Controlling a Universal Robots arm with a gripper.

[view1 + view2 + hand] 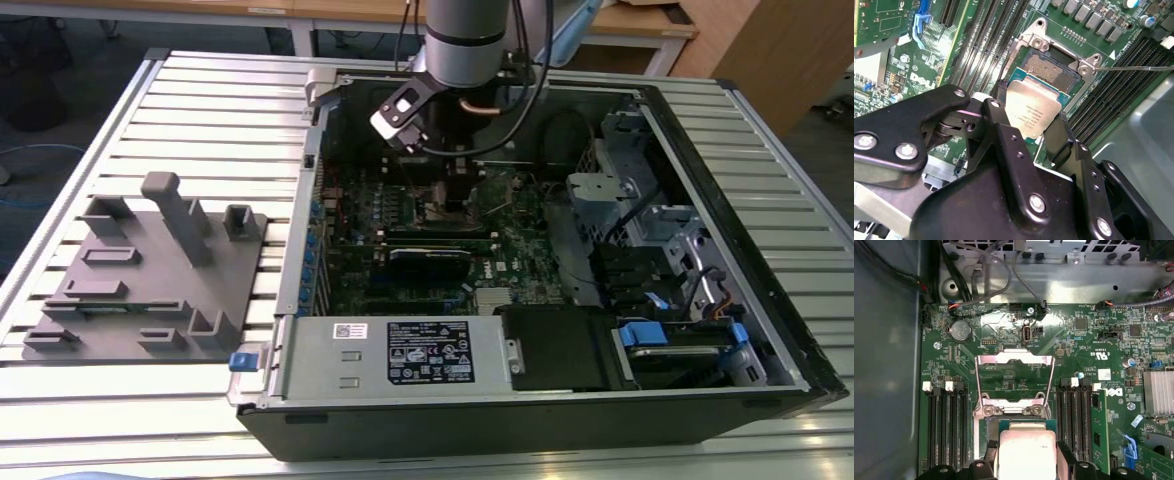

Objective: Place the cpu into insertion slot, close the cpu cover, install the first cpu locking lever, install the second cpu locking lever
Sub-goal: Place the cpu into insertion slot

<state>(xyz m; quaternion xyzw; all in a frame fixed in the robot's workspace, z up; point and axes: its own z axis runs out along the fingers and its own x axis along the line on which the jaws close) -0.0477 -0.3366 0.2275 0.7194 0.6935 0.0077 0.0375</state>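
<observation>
End effector (1028, 121) grips the cpu (1032, 111) just over the open insertion slot (1048, 66)

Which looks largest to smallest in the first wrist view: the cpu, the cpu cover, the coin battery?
1. cpu cover and cpu: about alike; the cpu sits nearer the camera and is partly cut off, so they stay unranked.
2. coin battery: clearly smallest.

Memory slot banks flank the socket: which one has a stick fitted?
The bank nearer the finned heatsink: a green stick stands in it. The other bank, by the case wall, is bare.
</observation>
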